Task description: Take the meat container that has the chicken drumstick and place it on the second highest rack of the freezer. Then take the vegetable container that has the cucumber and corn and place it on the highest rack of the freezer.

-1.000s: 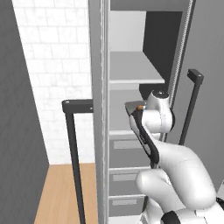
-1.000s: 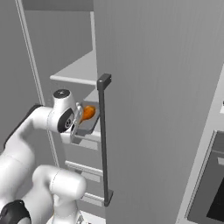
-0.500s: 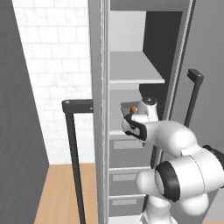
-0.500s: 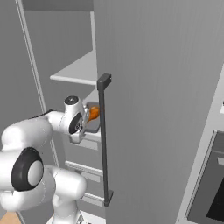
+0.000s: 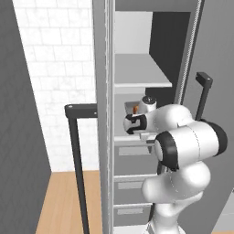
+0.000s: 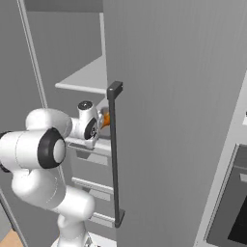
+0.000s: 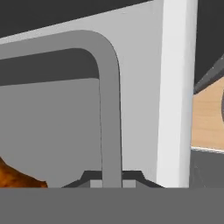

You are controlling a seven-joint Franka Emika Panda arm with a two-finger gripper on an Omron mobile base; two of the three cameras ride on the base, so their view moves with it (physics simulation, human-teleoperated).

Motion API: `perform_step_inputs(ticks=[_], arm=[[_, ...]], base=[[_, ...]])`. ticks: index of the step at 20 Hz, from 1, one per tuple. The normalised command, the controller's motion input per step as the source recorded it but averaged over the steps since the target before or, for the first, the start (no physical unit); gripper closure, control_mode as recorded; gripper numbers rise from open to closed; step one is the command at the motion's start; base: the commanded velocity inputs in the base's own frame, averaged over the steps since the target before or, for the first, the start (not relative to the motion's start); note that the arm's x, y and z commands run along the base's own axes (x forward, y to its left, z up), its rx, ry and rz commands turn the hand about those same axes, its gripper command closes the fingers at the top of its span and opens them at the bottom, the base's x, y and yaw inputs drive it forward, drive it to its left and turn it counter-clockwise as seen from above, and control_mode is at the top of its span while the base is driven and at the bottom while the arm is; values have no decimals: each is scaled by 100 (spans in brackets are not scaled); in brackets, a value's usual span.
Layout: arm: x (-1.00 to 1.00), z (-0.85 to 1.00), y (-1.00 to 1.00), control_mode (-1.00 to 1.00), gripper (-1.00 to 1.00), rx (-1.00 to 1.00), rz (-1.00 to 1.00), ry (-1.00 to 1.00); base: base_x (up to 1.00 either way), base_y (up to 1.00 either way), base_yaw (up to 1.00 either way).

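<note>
Hand view: gripper [image 7: 112, 180] clenched on the raised grey rim of the meat container [image 7: 52, 127], rim pinched between the two dark tips at the bottom of the frame. Chicken drumstick [image 7: 17, 177] lies inside the container, orange-brown, cut off at the lower left corner. Left base view: gripper [image 5: 137, 119] reaches into the open freezer [image 5: 151, 68]; the container [image 5: 131, 106] sits at the wrist, a speck of orange showing, held just under the highest rack [image 5: 139, 77], about level with the second highest rack, whose plate is mostly hidden by the arm. Right base view: drumstick [image 6: 105, 119] peeks out beside the dark door handle [image 6: 115, 154]. Judgement: first half of the task is in its final stretch, container carried in but not yet released; whether it already rests on the rack cannot be told. Vegetable container step wholly remains.
</note>
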Motion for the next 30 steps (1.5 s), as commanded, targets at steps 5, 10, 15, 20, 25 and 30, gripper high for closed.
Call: perform_step_inputs(ticks=[5, 10, 15, 20, 25, 30], arm=[[65, -14, 0, -100, 100, 0, -3, 0], [48, -48, 0, -100, 100, 0, -1, 0], [41, -38, 0, -100, 100, 0, -3, 0], [6, -9, 0, -100, 100, 0, 0, 0], [0, 0, 0, -100, 100, 0, 0, 0], [0, 0, 0, -100, -100, 0, 0, 0]], base=[[0, 0, 0], [0, 0, 0], [0, 0, 0], [0, 0, 0], [0, 0, 0], [0, 0, 0]])
